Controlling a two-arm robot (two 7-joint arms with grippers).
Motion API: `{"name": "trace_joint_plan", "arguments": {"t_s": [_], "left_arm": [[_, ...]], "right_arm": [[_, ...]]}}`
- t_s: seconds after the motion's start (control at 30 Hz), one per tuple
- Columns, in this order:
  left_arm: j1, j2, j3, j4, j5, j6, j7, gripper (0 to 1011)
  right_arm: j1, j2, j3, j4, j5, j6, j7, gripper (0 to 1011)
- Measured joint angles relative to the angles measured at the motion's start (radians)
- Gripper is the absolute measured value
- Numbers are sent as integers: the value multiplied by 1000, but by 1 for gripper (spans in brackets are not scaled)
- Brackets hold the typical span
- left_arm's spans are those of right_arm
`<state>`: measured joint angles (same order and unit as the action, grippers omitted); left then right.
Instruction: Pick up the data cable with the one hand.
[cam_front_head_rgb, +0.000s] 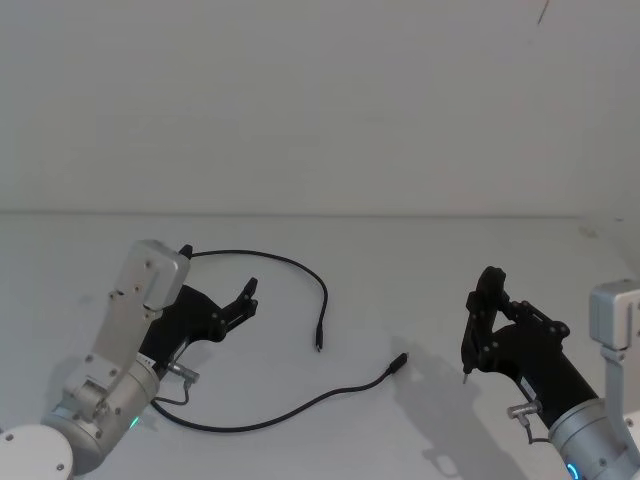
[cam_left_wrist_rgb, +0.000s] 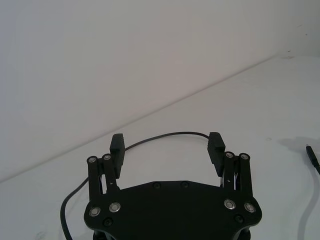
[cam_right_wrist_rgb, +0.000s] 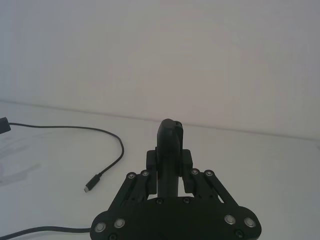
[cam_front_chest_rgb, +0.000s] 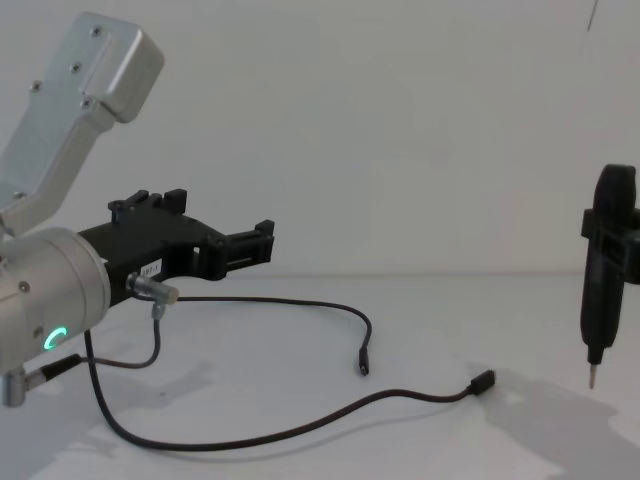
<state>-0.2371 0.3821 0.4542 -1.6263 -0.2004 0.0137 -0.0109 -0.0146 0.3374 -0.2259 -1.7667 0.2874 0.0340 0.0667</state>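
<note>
Head view, with the other views as support. The white table spans the whole foreground. On the robot's left, the left gripper hangs above the table at the end of its silver arm. Its fingers are spread wide and hold nothing, and the chest view shows clear air beneath them. On the right, well apart from the work, the right gripper is parked off the surface. It is clenched on a black pen-shaped tool whose metal tip points down. The data cable lies slack on the table in two open curves. One passes just beyond the left gripper's fingertips, the other sweeps nearer the robot below that arm. Its two plugs, one and the other, rest near each other at mid-table, between the arms. Judged step: pre-grasp approach, with the cable not yet touched. The next move calls for lowering the left gripper until its tips straddle one run of cable at the table surface. The jaws must then close almost fully, since so thin a cable slips out of any gap left between them.
</note>
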Motion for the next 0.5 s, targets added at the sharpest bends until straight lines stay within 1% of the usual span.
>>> {"name": "trace_joint_plan", "arguments": {"t_s": [0.5], "left_arm": [[0,0,0,0,0,0,0,1001]], "right_arm": [[0,0,0,0,0,0,0,279]]}}
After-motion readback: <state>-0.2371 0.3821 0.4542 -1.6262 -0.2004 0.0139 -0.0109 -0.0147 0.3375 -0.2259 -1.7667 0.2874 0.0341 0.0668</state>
